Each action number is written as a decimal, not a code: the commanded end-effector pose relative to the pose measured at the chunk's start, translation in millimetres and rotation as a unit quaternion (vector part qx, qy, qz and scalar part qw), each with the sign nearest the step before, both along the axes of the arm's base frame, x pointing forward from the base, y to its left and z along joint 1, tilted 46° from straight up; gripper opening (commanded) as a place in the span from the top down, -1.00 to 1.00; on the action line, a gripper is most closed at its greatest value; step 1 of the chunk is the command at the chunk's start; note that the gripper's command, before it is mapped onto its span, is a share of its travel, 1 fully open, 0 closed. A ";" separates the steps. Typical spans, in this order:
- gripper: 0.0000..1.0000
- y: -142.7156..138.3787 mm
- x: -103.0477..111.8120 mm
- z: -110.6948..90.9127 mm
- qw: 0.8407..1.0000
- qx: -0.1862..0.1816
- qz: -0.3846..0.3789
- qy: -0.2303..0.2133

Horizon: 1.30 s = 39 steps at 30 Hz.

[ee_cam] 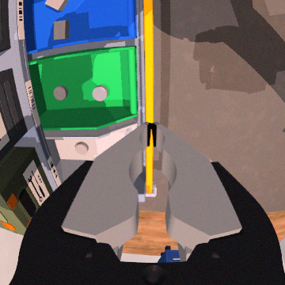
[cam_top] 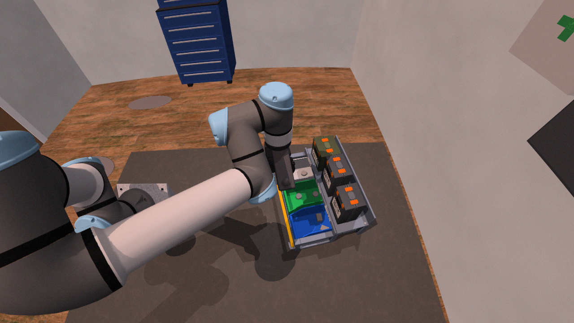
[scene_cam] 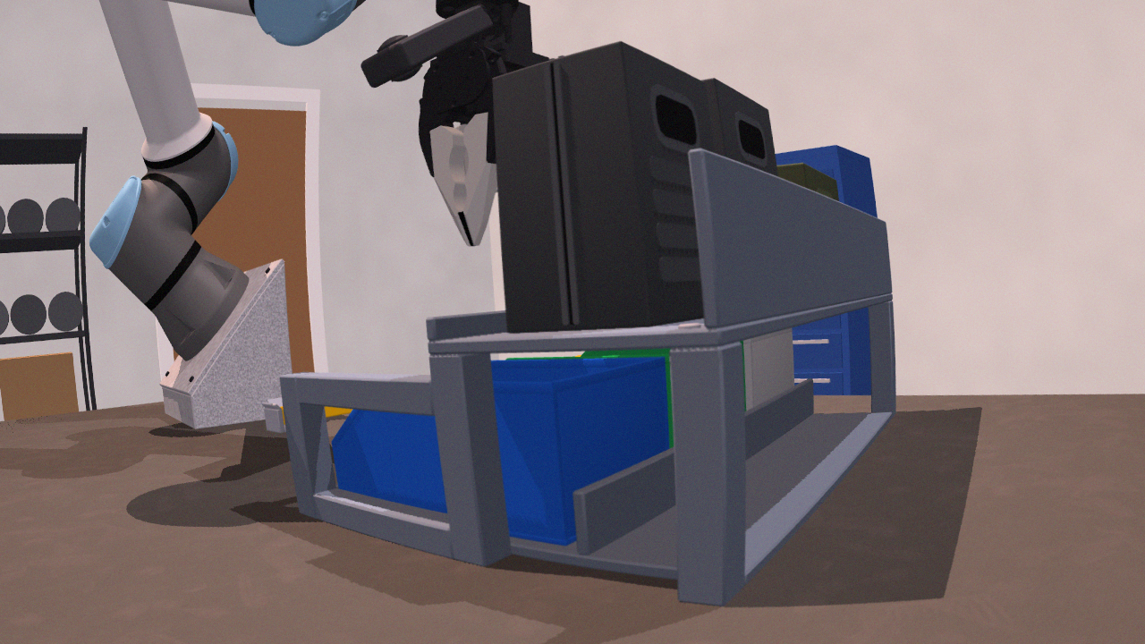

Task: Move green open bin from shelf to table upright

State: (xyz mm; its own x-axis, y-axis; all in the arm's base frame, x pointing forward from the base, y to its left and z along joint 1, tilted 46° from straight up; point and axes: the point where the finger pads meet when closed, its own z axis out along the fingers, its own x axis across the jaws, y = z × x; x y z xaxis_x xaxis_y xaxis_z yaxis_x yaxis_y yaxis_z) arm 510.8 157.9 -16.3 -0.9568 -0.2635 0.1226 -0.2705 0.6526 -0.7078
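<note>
The green open bin (cam_top: 302,199) (ee_cam: 83,91) sits on the lower level of the grey shelf (cam_top: 369,219) (scene_cam: 712,480), between a blue bin (cam_top: 309,224) (scene_cam: 560,432) (ee_cam: 79,24) and a white bin (cam_top: 300,174) (ee_cam: 79,148). Two grey round parts (ee_cam: 60,93) (ee_cam: 100,93) lie in it. In the exterior view only a green sliver (scene_cam: 632,352) shows behind the blue bin. My gripper (scene_cam: 470,233) (ee_cam: 151,124) is shut on nothing. It hangs in the air above the shelf's yellow front rail (ee_cam: 148,59) (cam_top: 285,216), beside the white bin's end and off the green bin's corner.
Two black boxes (cam_top: 349,198) (scene_cam: 592,191) and an olive box (cam_top: 325,146) stand on the shelf's upper level, right beside the gripper. The shelf stands on the dark table (cam_top: 321,281) (scene_cam: 1000,521). A blue drawer cabinet (cam_top: 196,40) stands on the floor.
</note>
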 end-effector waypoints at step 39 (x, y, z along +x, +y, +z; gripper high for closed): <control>1.00 -11.9 -8.1 -2.7 0.914 0.045 -0.283 -0.289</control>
